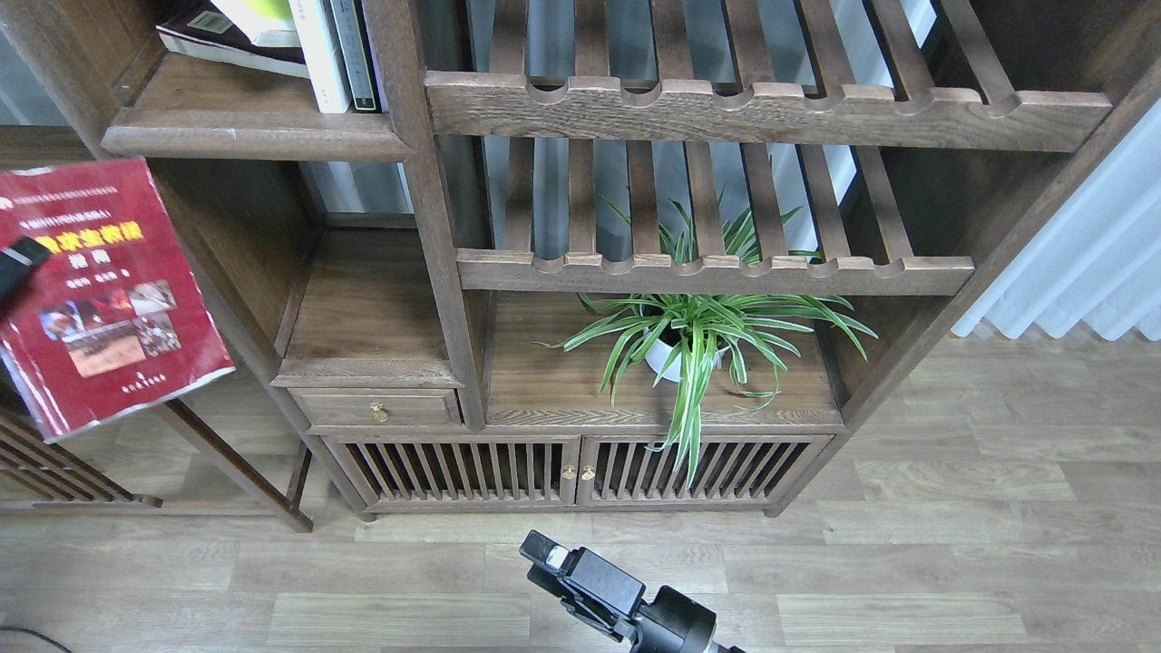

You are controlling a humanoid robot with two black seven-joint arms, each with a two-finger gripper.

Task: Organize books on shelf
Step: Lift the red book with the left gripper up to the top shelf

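The red book (118, 299), with a yellow title and photos, hangs tilted in the air at the far left, in front of the bookcase's left side. My left gripper (16, 261) holds it at its left edge; only one black finger shows on the cover. The shelf (254, 136) is above and to the right of it. On it a dark maroon book (213, 43) lies flat with a yellow-green book (258, 14) on top. My right gripper (547, 555) is low at the bottom centre, empty, with its fingers not told apart.
Thin white and dark upright books (336, 54) stand at the shelf's right end against the post. Slatted racks (726, 109) fill the right bay above a potted spider plant (698, 336). A brass-knobbed drawer (376, 408) sits below the shelf. A side table (236, 462) stands at left.
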